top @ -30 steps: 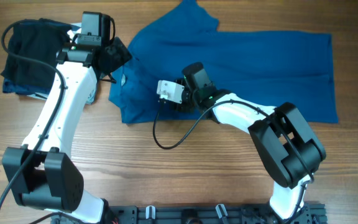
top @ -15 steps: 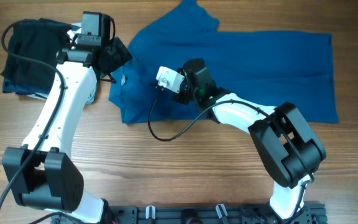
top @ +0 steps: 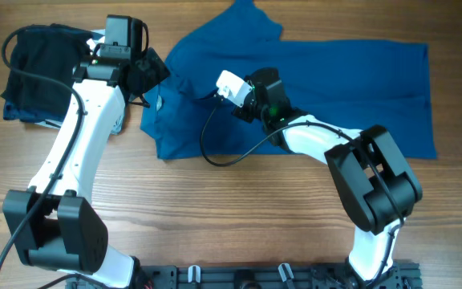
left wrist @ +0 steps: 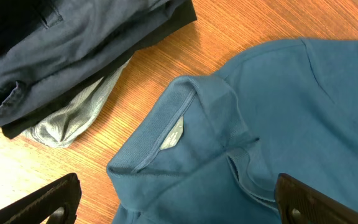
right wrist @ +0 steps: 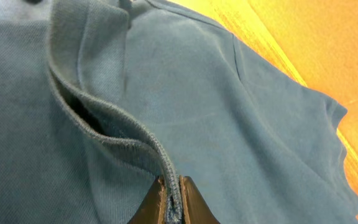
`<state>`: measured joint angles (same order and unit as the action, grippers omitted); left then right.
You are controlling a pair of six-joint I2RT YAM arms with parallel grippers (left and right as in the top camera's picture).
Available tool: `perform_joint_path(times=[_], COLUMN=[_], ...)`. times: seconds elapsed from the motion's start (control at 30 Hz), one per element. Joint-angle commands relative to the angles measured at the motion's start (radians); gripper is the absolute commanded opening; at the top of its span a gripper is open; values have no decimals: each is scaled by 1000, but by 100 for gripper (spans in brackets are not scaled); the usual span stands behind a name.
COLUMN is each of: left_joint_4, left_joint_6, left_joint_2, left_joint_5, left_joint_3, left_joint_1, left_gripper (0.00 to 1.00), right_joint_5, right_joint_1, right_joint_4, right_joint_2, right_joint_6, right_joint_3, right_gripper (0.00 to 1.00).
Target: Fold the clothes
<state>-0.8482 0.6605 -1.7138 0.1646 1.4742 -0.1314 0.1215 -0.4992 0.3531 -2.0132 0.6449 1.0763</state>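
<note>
Blue soft fabric fills most of the scene: a medium-blue short-sleeved polo shirt [top: 343, 72] lies spread on a wood-grain worktop [top: 215, 217], across the upper middle and right of the overhead view. Its collar end points towards the left side, its straight bottom hem towards the right.

The right arm [top: 311, 138] reaches in from the lower right, its wrist above the shirt's left half. The right jaws are clenched on the shirt. In the right wrist view the two fingertips [right wrist: 191, 202] press together on a thick ribbed edge [right wrist: 104, 134] of the fabric, which rises from them as a raised fold. Whether that edge is collar or sleeve cuff cannot be told.

The left arm [top: 83, 128] stretches up the left side, its wrist just beside the shirt's collar end. The left jaws are released and spread wide, holding nothing. In the left wrist view its dark fingers [left wrist: 45, 199] show at the two bottom corners, above the collar [left wrist: 157, 140], which carries a small pale label [left wrist: 173, 133].

At the far upper left sits a pile of folded garments: a black one [top: 42, 64] on top, navy cloth [left wrist: 55, 43] and pale-grey cloth [left wrist: 73, 118] beneath. The pile is near the shirt's collar, with bare worktop between them.
</note>
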Motion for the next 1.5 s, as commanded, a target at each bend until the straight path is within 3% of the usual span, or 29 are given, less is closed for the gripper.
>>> perform_joint_path(times=[0.0,0.23,0.3,0.33,0.43,0.5,0.6,0.7,0.77,0.8,0.9,1.0,1.07,1.17,1.47], left_joint_4=[-2,-2,-2,-2,-1,8,27,69,95,106,116,119,136,175,300], left_joint_6=[2,2,2,2,2,2,-31,-254,-380,-425,-501,-505,-504,-505,-553], left_joint_2=[14,14,14,14,14,14,14,14,14,14,0,-59,-122,-206,-357], left_joint_5=[20,20,20,20,19,19,0,-148,-166,-164,-141,-127,-110,-107,-102], left_joint_3=[10,10,10,10,10,10,10,10,10,10,10,10,10,10,10], left_joint_1=[5,5,5,5,5,5,4,-12,-56,-78,-143,-200,-222,-227,-224], left_gripper=[100,100,100,100,100,100,96,64,9,4,4,4,4,4,5], right_joint_5=[-22,-183,-182,-182,-182,-183,-213,-303,-371,-373,-372,-360,-319,-267,-267], right_joint_1=[6,31,48,58,77,97,129,192,291,338,519,705,795,856,861], right_joint_4=[55,149,156,159,188,272,323,150,-124,-227,-532,-689,-720,-760,-761], right_joint_2=[-60,-95,-95,-95,-95,-93,-28,115,261,309,420,432,426,426,426], right_joint_6=[-77,-158,-159,-169,-251,-344,-468,-556,-605,-612,-621,-620,-621,-621,-620], right_joint_3=[11,11,11,11,11,11,11,11,11,11,11,11,11,11,11], right_gripper=[6,7,17,45,74,80,80,77,76,76,79,84,99,100,99])
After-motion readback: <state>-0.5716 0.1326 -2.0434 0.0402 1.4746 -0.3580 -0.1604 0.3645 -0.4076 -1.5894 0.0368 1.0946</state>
